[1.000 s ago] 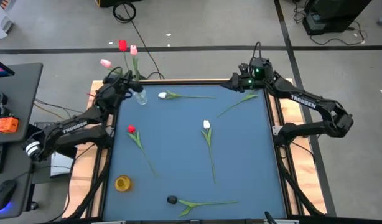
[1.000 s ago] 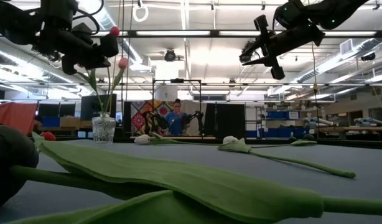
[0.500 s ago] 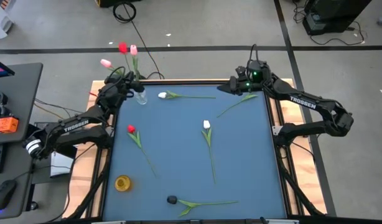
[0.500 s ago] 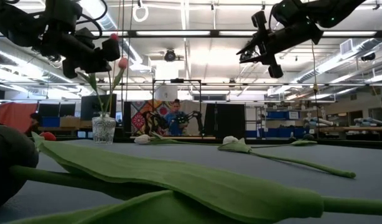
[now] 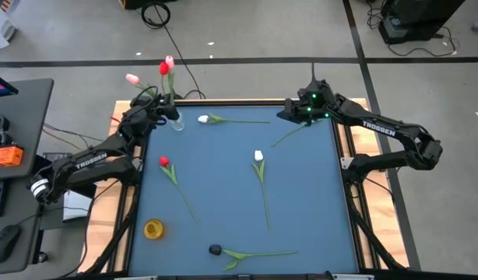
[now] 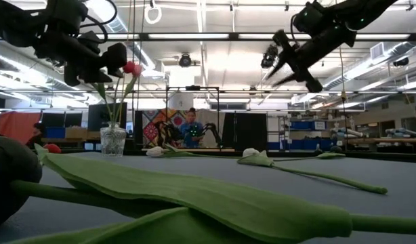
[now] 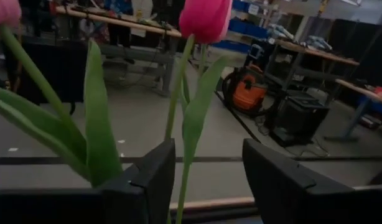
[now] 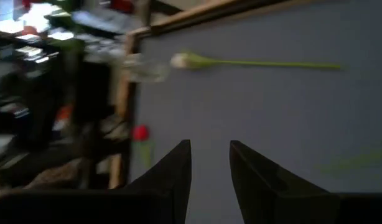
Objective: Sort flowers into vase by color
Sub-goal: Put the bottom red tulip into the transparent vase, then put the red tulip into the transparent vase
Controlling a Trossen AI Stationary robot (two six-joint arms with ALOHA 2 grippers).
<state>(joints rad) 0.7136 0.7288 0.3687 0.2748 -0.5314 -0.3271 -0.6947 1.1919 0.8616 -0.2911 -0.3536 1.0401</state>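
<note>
A glass vase stands at the table's far left corner and holds a red tulip and two pink ones. My left gripper is level at the stems above the vase and open. One tulip's stem stands in the gap, close to one finger; I cannot tell whether they touch. My right gripper hangs open over the far right of the table, slanting down, with nothing between its fingers. A white tulip lies near the vase.
Flat on the blue table lie another white tulip, a red tulip, a dark-headed one at the near edge, and a green stem below my right gripper. A yellow vase stands near left.
My left gripper has opened and let go of the red tulip's stem. The red head has shifted a little and now stands beside the pink one above the vase. My right gripper has tipped downward and sunk slightly toward the table's middle.
</note>
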